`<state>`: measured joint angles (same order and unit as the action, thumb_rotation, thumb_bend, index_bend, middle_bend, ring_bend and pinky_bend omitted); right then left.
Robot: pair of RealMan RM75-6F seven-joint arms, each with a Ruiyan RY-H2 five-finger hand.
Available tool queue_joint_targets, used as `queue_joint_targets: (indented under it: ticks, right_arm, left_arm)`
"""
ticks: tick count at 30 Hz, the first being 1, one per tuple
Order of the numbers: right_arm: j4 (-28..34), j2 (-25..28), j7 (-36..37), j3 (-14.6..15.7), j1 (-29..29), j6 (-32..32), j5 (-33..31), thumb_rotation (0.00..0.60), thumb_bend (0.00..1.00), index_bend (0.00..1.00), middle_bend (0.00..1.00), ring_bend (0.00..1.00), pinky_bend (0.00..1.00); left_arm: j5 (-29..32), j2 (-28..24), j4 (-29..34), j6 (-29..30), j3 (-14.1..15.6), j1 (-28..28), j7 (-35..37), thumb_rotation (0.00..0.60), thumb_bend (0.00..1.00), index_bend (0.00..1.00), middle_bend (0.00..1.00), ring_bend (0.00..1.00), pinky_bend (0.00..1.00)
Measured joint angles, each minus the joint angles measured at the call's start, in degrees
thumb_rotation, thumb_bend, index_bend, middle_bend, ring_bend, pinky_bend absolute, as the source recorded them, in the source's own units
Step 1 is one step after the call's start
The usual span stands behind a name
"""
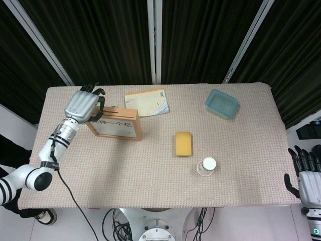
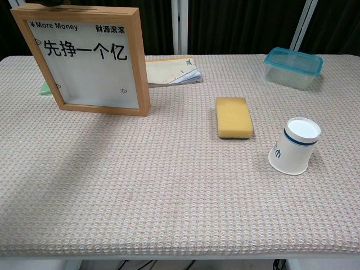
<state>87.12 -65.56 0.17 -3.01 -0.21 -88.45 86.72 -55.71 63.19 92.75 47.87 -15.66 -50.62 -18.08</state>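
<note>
A wooden-framed box [image 1: 114,123] with a white front and black Chinese lettering stands upright at the table's back left, also plain in the chest view [image 2: 90,59]. My left hand [image 1: 84,104] hangs over its top left corner, fingers bent down behind the top edge. A dark fingertip just shows at that edge in the chest view [image 2: 56,3]. No grip on the box is visible. My right hand [image 1: 306,173] is off the table's front right corner, fingers spread upward, holding nothing.
A booklet [image 1: 147,102] lies behind the box's right end. A yellow sponge [image 1: 183,143] sits mid-table, an upside-down paper cup [image 1: 206,166] in front of it to the right. A blue-lidded clear container [image 1: 221,103] stands back right. Something green [image 2: 44,87] peeks from behind the box.
</note>
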Motion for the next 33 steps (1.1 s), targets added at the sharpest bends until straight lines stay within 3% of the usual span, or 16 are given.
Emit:
queue_joint_targets:
  ticks: [33]
  right_arm:
    - [-0.93,-0.39,0.51,0.03,0.32,0.86,-0.47,0.600,0.45,0.00,0.00,0.00,0.00]
  left_arm:
    - [4.42,-0.35,-0.09,-1.23,2.19,-2.98,-1.01,0.600,0.39,0.61,0.23,0.00,0.09]
